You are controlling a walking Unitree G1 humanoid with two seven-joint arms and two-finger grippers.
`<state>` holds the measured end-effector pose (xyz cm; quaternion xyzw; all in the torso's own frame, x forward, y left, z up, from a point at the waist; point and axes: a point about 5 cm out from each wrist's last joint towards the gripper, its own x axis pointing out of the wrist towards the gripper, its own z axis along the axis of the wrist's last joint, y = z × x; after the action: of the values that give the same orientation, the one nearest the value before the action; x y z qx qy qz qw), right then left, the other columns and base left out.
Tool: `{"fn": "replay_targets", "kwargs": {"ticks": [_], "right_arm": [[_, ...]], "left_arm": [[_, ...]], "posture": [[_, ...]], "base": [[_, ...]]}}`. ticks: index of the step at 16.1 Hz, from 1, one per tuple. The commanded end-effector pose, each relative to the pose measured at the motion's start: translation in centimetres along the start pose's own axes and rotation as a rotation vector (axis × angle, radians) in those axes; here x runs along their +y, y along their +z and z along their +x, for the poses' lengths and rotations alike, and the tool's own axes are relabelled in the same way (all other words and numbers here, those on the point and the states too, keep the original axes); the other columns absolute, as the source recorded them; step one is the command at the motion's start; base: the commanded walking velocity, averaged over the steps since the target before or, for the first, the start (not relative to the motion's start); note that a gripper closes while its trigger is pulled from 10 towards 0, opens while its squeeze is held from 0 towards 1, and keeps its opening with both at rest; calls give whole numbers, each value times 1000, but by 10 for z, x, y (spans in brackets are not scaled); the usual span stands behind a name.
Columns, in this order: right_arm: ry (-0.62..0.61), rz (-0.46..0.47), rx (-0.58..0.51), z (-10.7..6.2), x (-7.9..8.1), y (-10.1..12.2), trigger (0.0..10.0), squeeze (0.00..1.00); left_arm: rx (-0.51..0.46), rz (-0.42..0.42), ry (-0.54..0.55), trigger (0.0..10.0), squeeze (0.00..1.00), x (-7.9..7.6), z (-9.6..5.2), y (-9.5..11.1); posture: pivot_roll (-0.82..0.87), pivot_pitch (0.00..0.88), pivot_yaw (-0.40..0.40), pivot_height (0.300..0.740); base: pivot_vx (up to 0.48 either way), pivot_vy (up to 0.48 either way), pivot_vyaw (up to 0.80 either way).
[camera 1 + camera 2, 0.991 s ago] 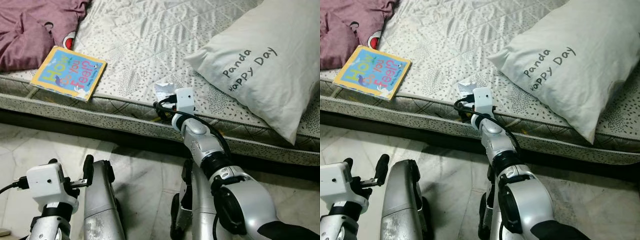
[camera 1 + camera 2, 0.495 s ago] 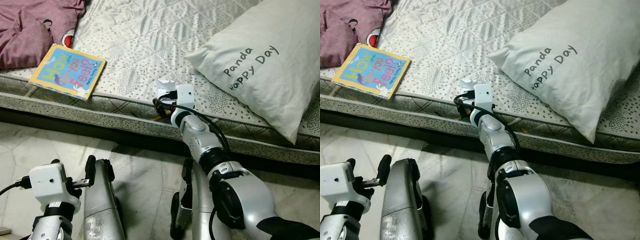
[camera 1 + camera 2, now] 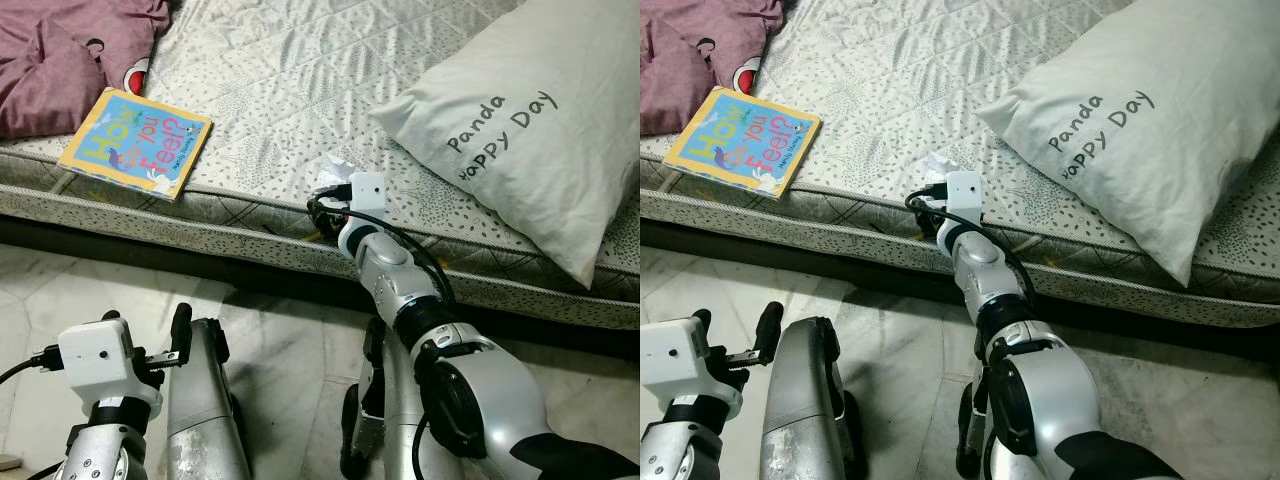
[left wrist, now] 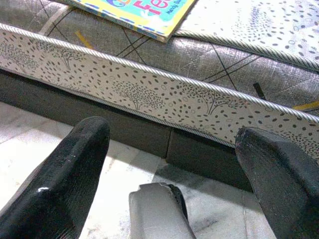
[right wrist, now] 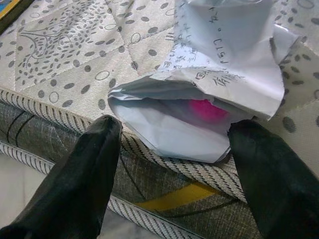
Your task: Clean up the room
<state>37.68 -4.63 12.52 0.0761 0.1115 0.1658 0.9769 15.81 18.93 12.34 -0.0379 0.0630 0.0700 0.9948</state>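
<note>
Crumpled paper (image 5: 219, 74) sits right at the mattress (image 3: 300, 90) edge, beside the pillow (image 3: 510, 130), something pink tucked inside. Right tool (image 5: 174, 164) spread wide, fingers flanking the paper, not gripping it. Left tool (image 4: 174, 169) wide too, high over the floor (image 4: 50, 144). Book (image 3: 137, 145) lies well apart.

I see crumpled white paper (image 5: 219, 74) on the quilted cloth mattress (image 3: 300, 90), a glossy book (image 3: 135, 145), a matt cloth pillow (image 3: 520, 130), and a polished stone floor (image 3: 280, 330).
</note>
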Motion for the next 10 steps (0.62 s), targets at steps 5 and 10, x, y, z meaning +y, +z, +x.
{"fn": "replay_targets", "kwargs": {"ticks": [5,10], "right_arm": [[-5,16,-17,2,0,8,10000,0],[-72,-32,-53,2,-1,9,10000,0]], "left_arm": [[29,18,12,10000,0,2,-1,-4],[23,19,15,10000,0,2,2,-4]], "posture": [[245,294,-65,522],[249,287,-67,522]], "base": [[0,0,0],[0,0,0]]}}
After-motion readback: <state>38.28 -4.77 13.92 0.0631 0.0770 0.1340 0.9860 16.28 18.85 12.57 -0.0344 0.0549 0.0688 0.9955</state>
